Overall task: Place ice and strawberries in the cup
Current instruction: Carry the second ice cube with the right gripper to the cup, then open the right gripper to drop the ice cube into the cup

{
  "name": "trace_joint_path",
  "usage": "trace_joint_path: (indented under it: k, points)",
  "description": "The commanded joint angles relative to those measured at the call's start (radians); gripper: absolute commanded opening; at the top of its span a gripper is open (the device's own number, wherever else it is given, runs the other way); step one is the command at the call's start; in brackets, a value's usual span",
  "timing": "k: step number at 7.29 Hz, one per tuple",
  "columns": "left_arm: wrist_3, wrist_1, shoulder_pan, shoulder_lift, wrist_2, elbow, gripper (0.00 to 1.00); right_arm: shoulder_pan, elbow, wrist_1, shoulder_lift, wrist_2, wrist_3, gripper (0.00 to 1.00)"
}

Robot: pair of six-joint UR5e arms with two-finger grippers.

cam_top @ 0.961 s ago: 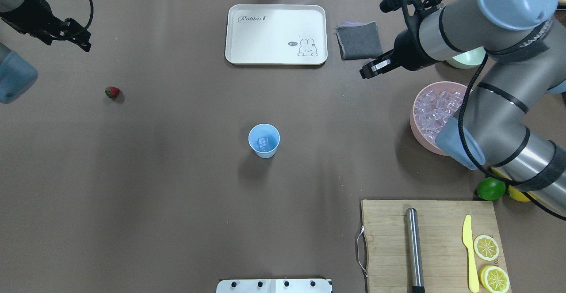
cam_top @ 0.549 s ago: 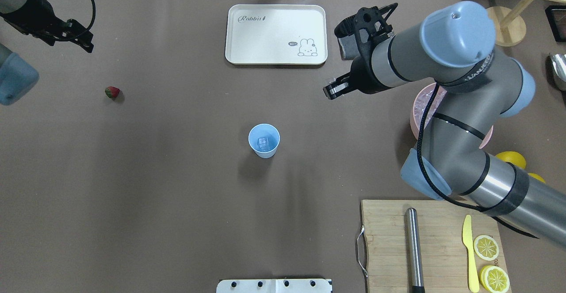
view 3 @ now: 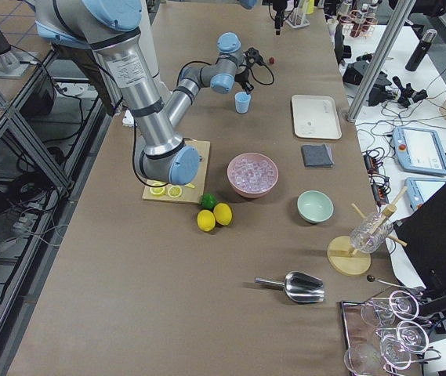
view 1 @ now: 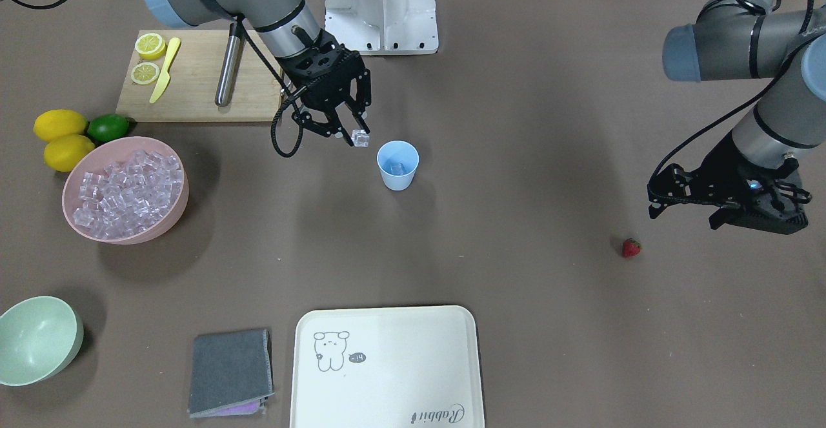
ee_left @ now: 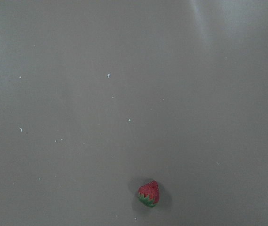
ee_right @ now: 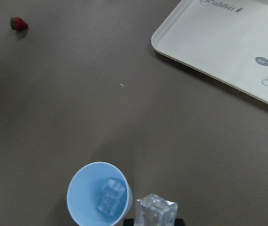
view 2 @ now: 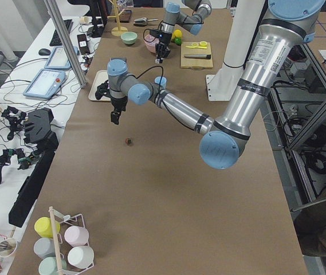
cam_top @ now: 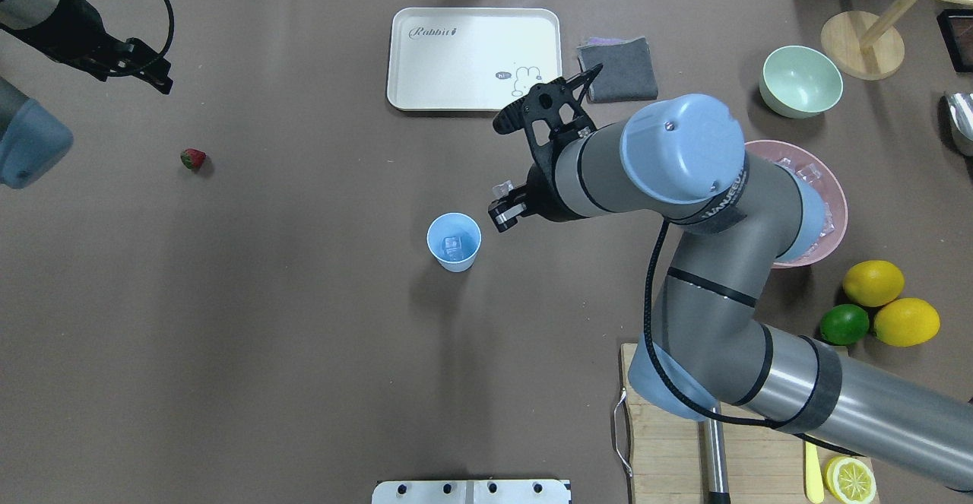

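On the desk [cam_top: 304, 352], the right pincer [view 1: 353, 133], closed on one ice cube [view 1: 361, 139], hung at 2 o'clock of the upright cup [cam_top: 454, 242] in the overhead view. Cubes already lay inside the cup. The strawberry [ee_left: 149, 193] lay unplaced at 10 o'clock of the cup from overhead, its leaves toward 6 in the left wrist view. The left pincer [view 1: 658, 199] was wide open.

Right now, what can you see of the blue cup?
The cup is a small light-blue tumbler, plastic-looking, tapered, without a handle. It stands upright mid-table on the brown table, with two clear ice cubes inside. The right gripper, gripping a third cube, hovers beside its rim, not touching.
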Motion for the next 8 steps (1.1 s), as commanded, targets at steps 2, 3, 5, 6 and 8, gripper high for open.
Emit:
trace_joint_path:
  k: [2, 3, 5, 6, 8]
  points:
    - [0.002, -0.013, 0.002, 0.02, 0.005, 0.003, 0.98, -0.034, -0.125, 0.01, 0.102, -0.027, -0.001, 0.0]
    - [0.0, -0.028, 0.002, 0.021, 0.005, 0.01, 0.98, -0.038, -0.142, 0.01, 0.104, -0.027, -0.002, 0.0]
    - [0.007, -0.03, 0.0, 0.022, 0.005, 0.013, 0.98, -0.042, -0.162, 0.01, 0.105, -0.027, -0.002, 0.0]
    - [-0.003, -0.028, -0.009, 0.021, -0.002, 0.016, 0.98, -0.045, -0.168, 0.01, 0.105, -0.025, -0.002, 0.0]
    - [-0.003, -0.03, -0.009, 0.027, -0.002, 0.009, 0.98, -0.062, -0.168, 0.011, 0.105, -0.027, -0.001, 0.15]
